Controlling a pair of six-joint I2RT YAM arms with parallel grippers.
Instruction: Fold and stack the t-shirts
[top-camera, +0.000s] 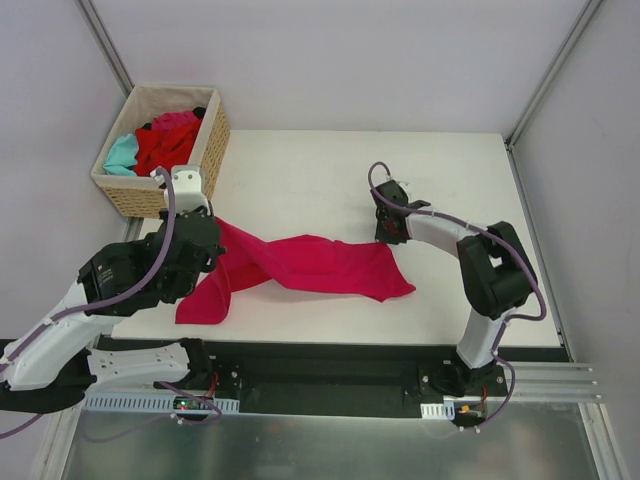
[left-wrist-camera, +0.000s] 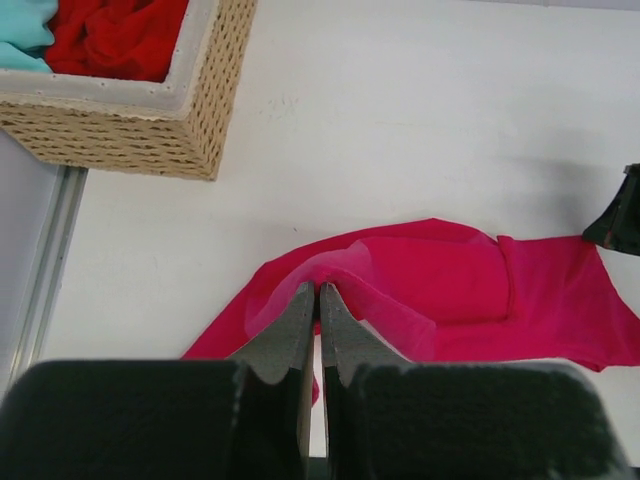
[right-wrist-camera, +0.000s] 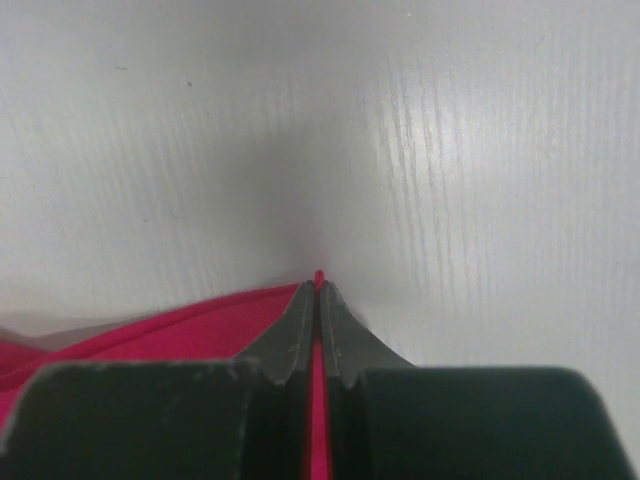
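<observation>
Fingers (left-wrist-camera: 295, 335) tight on magenta t-shirt (top-camera: 320, 262) edges

Left wrist view's edges crop the wicker basket (left-wrist-camera: 130, 140) and magenta t-shirt (left-wrist-camera: 460, 290).

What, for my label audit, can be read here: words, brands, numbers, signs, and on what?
No readable text. The magenta-pink cloth t-shirt, tan woven wicker basket and white table top carry no print; the small circuit boards at the near edge are too small to read.
</observation>
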